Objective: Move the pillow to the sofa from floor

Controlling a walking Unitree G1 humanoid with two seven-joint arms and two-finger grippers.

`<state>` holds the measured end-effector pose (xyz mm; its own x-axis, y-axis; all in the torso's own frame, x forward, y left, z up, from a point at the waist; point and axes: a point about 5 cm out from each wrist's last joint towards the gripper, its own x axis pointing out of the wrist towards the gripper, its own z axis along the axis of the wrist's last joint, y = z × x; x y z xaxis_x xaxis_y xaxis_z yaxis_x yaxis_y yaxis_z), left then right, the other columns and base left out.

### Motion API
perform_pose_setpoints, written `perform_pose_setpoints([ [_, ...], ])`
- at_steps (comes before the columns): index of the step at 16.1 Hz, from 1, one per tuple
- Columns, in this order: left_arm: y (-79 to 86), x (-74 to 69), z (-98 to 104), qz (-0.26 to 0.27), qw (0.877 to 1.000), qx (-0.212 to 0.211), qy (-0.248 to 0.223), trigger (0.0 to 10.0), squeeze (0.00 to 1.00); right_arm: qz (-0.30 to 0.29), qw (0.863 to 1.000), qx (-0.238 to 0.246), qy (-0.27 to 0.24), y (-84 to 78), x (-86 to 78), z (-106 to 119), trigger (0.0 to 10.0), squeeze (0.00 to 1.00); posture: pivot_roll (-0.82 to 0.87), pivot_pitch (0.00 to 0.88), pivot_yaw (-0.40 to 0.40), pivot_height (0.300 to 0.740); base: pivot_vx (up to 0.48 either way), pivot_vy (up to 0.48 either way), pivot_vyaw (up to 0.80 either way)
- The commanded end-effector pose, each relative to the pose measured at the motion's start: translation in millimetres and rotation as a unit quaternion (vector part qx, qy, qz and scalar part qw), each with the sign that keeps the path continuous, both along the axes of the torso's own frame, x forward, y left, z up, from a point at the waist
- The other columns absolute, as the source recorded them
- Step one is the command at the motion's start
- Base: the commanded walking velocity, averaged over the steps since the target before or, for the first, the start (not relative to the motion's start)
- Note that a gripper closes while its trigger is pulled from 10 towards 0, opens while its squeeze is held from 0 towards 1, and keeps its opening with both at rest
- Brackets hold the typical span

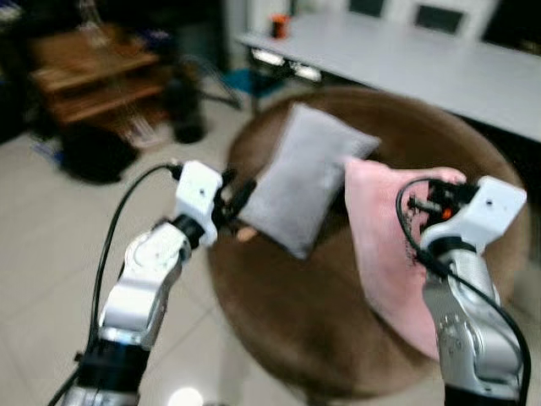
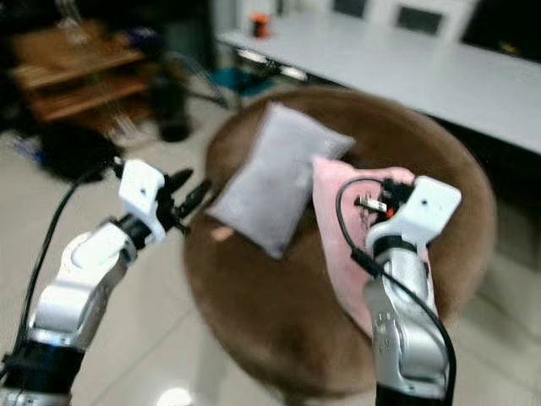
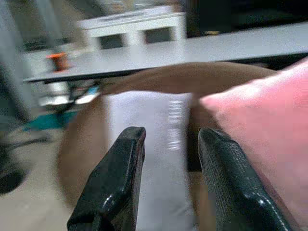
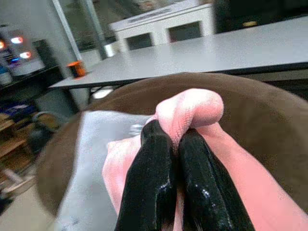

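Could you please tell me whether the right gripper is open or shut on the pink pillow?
Shut: the right gripper pinches a bunched corner of the soft pink pillow between its closed jaws.

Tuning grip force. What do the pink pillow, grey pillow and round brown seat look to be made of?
Pink pillow: soft matte fabric over a squashy fill; its corner bunches where the right gripper pinches it.
Grey pillow: matte woven-looking cloth, plump, probably similar fill.
Round brown seat: dull, plush-looking upholstery, possibly velvet or suede; blur leaves it open.
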<state>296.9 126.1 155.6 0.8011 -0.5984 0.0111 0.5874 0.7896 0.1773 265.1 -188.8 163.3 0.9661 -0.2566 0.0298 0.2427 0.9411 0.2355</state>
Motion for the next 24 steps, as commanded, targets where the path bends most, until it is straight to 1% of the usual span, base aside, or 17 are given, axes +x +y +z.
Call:
perform_pose_setpoints([
  [1,-12.0,-8.3,-6.1,-0.051,0.998,0.013,0.018,10.0,0.0,0.013,1.0,0.005,-0.011,1.5,2.1,6.1,10.0,0.0,0.02,0.01,-0.014,0.74,0.0,0.0,0.0],
  [3,-10.9,-15.4,-10.7,-0.097,0.994,0.032,0.037,10.0,0.0,0.054,0.998,0.017,-0.012,14.5,7.8,6.6,10.0,0.0,0.03,0.023,-0.007,0.74,0.0,0.0,0.0],
  [5,-8.2,-18.8,-11.6,-0.122,0.991,0.039,0.048,10.0,0.0,0.075,0.997,0.028,-0.024,19.6,14.3,13.3,10.0,0.0,0.03,0.036,-0.006,0.74,0.0,0.0,0.0],
  [8,-1.0,-24.5,-8.4,-0.16,0.984,0.038,0.075,10.0,0.0,0.1,0.992,0.059,-0.057,23.8,24.4,38.2,10.0,0.0,0.04,0.055,-0.007,0.74,0.0,0.0,0.0],
  [9,8.8,-26.1,-5.7,-0.18,0.978,0.047,0.09,10.0,0.0,0.13,0.982,0.104,-0.085,30.2,34.1,60.7,10.0,0.0,0.04,0.065,-0.008,0.74,0.0,0.0,0.0],
  [11,16.1,-27.2,-5.1,-0.187,0.976,0.054,0.1,10.0,0.0,0.14,0.978,0.13,-0.086,31.6,44.6,63.7,10.0,0.0,0.04,0.076,-0.016,0.74,0.0,0.0,0.0],
  [12,18.9,-28.7,-4.5,-0.188,0.975,0.055,0.105,10.0,0.0,0.138,0.98,0.121,-0.076,30.8,50.2,60.2,10.0,0.0,0.05,0.083,-0.019,0.74,0.0,0.0,0.0],
  [13,20.6,-29.8,-4.2,-0.188,0.974,0.055,0.109,10.0,0.0,0.13,0.984,0.106,-0.064,29.4,55.2,54.5,10.0,0.0,0.06,0.093,-0.021,0.74,0.0,0.0,0.0],
  [15,26.5,-40.4,-6.0,-0.197,0.97,0.054,0.13,10.0,0.0,0.078,0.996,0.044,0.009,24.3,69.4,23.5,10.0,0.0,0.08,0.115,-0.008,0.74,0.0,0.0,0.0],
  [16,27.1,-43.6,-5.4,-0.204,0.968,0.054,0.135,10.0,0.0,0.058,0.997,0.035,0.028,21.2,73.9,13.8,10.0,0.0,0.09,0.12,-0.003,0.74,0.0,0.0,0.0],
  [17,28.0,-47.5,-2.2,-0.214,0.965,0.054,0.142,10.0,0.0,-0.005,0.997,0.035,0.064,8.4,83.9,-7.7,10.0,0.0,0.1,0.141,0.0,0.74,0.0,0.0,0.0],
  [18,29.5,-47.2,-1.8,-0.213,0.965,0.06,0.14,10.0,0.0,-0.032,0.996,0.036,0.072,0.3,88.0,-16.7,10.0,0.0,0.11,0.143,0.0,0.74,0.0,0.0,0.0],
  [20,31.1,-47.1,-0.2,-0.212,0.965,0.063,0.14,10.0,0.0,-0.093,0.992,0.009,0.083,-19.7,93.0,-26.0,10.0,0.0,0.12,0.147,0.005,0.74,0.0,0.0,0.0],
  [21,31.5,-47.7,0.6,-0.213,0.965,0.063,0.142,10.0,0.0,-0.132,0.988,-0.002,0.084,-34.2,93.4,-27.3,10.0,0.0,0.13,0.148,0.007,0.74,0.0,0.0,0.0],
  [22,31.6,-48.6,0.9,-0.213,0.964,0.063,0.143,10.0,0.0,-0.162,0.983,-0.007,0.081,-45.7,92.8,-26.5,10.0,0.93,0.13,0.144,0.008,0.74,0.0,0.0,0.0],
  [23,31.6,-48.6,1.4,-0.213,0.964,0.062,0.145,10.0,0.0,-0.185,0.98,0.001,0.066,-57.4,93.0,-24.2,10.0,1.0,0.13,0.142,0.007,0.74,0.0,0.0,0.0],
  [24,30.8,-47.2,1.5,-0.212,0.965,0.063,0.142,10.0,0.0,-0.204,0.977,-0.014,0.056,-67.2,92.1,-20.0,10.0,1.0,0.13,0.141,0.007,0.74,0.0,0.0,0.0],
])
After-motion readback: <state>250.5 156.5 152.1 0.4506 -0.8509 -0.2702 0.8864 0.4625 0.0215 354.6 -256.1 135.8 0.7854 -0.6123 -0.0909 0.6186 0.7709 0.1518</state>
